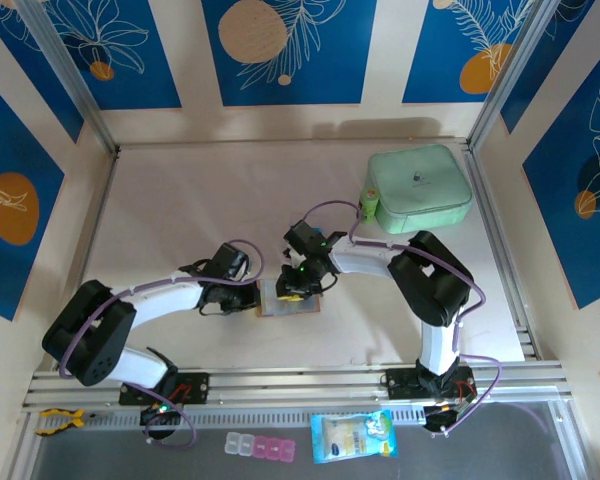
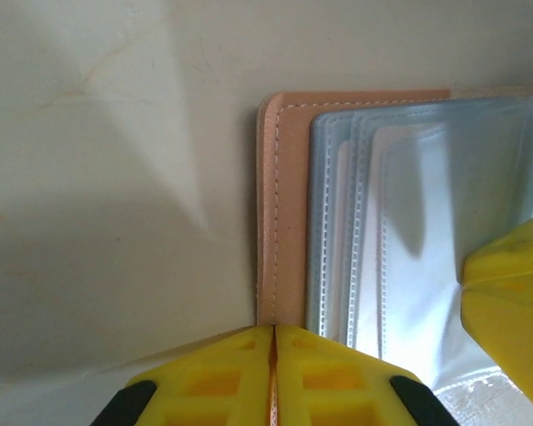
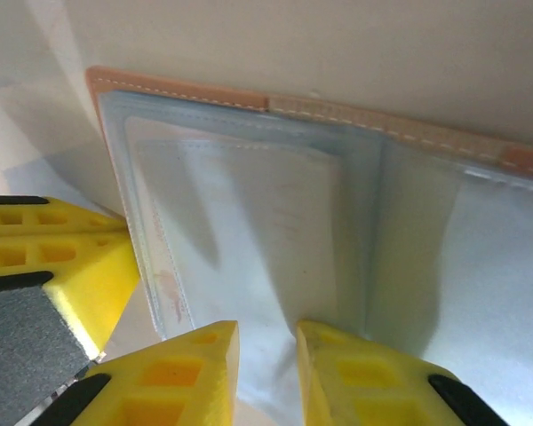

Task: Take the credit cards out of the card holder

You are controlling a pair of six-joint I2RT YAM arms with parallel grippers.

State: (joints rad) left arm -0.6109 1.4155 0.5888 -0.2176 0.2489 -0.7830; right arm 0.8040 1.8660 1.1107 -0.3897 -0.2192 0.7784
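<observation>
Top external view, reporting from the remote station: the pale table (image 1: 180,200) lies bare left of and beyond the work. A mint-green case (image 1: 420,188) (soft, with rounded corners) sits at the far right, well apart from both grippers. The left arm (image 1: 150,300) and the right arm (image 1: 420,270) both bend inward and meet at mid-table.

The card holder (image 1: 285,300) lies open and flat between them. It is tan leather with pale stitching along a straight rim, and glossy clear sleeves are layered inside.

The left gripper (image 2: 274,355) has its yellow fingertips pressed together on the holder's leather edge. The right gripper (image 3: 266,342) hovers over the sleeves with its jaws a narrow gap apart, and I cannot tell whether anything is pinched. A pale rectangular shape (image 3: 249,213) shows through one sleeve.
</observation>
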